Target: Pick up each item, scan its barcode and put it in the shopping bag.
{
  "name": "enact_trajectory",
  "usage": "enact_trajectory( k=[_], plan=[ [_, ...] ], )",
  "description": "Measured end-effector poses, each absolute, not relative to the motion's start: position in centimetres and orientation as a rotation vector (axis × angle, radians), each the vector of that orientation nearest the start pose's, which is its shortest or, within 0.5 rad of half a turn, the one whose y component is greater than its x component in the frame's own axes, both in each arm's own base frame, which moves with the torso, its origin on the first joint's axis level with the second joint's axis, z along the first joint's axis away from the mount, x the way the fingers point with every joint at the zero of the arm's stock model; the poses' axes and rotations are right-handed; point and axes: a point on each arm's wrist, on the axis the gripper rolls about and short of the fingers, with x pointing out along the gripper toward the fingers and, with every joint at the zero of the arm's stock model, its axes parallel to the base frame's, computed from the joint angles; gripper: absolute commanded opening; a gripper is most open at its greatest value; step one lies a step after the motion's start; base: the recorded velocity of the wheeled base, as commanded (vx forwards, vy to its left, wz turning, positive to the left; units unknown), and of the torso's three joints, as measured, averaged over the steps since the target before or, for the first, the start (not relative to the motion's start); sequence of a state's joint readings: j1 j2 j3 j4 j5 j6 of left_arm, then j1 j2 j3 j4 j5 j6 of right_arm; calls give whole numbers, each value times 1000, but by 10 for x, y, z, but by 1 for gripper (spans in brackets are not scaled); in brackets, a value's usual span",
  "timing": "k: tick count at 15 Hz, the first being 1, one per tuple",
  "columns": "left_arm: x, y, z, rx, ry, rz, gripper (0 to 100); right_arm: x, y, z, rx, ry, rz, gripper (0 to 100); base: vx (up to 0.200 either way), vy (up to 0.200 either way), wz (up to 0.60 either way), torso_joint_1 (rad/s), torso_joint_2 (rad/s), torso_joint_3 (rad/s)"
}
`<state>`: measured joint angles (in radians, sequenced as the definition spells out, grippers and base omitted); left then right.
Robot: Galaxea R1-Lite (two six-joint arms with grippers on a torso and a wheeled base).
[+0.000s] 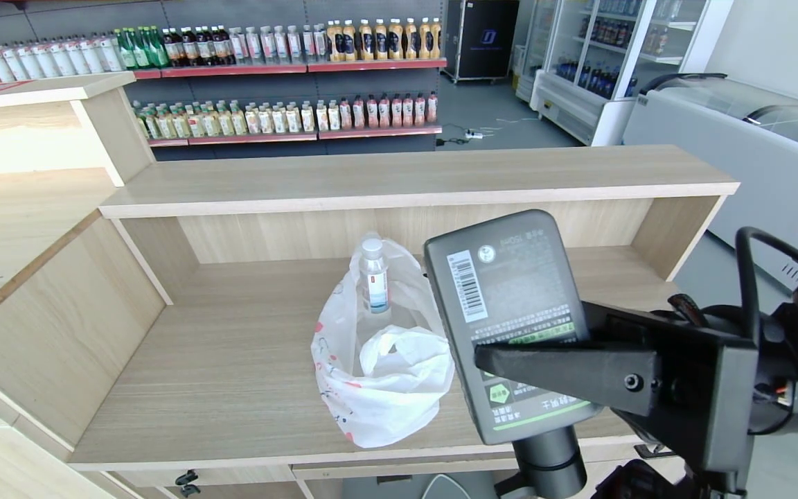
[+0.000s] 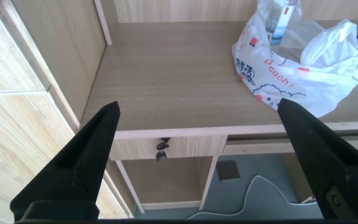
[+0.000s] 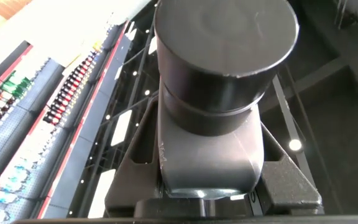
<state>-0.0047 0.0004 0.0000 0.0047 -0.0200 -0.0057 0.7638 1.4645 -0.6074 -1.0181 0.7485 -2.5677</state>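
My right gripper [image 1: 510, 367] is shut on a flat dark grey bottle [image 1: 510, 312], held up close in the head view to the right of the bag. Its barcode label [image 1: 466, 285] faces the head camera and its black cap [image 1: 551, 461] points down. The right wrist view looks along the bottle at the cap [image 3: 225, 56], with the gripper [image 3: 210, 193] clamped on the body. A white shopping bag [image 1: 378, 374] stands open on the wooden counter [image 1: 219, 374] with a clear water bottle [image 1: 373, 281] upright inside. My left gripper [image 2: 199, 112] hangs open over the counter's front edge, left of the bag [image 2: 291, 68].
The counter is a recess with a raised ledge [image 1: 413, 177] behind and side walls. A key [image 2: 161, 149] hangs from a drawer under the front edge. Shelves of drinks [image 1: 288, 114] and a chest freezer [image 1: 752, 132] stand beyond.
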Motion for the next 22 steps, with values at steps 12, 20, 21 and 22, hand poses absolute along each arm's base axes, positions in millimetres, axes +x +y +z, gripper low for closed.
enact_trajectory(
  k=[12, 20, 21, 22],
  plan=[
    [-23, 0, 75, -6, 5, -25, 100, 167, 179, 243, -1939, -1850, 283, 0, 0, 0, 0, 0, 0, 0],
    [-23, 0, 75, -6, 5, -24, 100, 190, 115, 217, -1656, -770, 860, 0, 0, 0, 0, 0, 0, 0],
    [-23, 0, 75, -6, 5, -24, 100, 189, 96, 216, -1552, -582, 872, 0, 0, 0, 0, 0, 0, 0],
    [-23, 0, 75, -6, 5, -25, 100, 187, 78, 217, -1461, -431, 844, 0, 0, 0, 0, 0, 0, 0]
  ],
)
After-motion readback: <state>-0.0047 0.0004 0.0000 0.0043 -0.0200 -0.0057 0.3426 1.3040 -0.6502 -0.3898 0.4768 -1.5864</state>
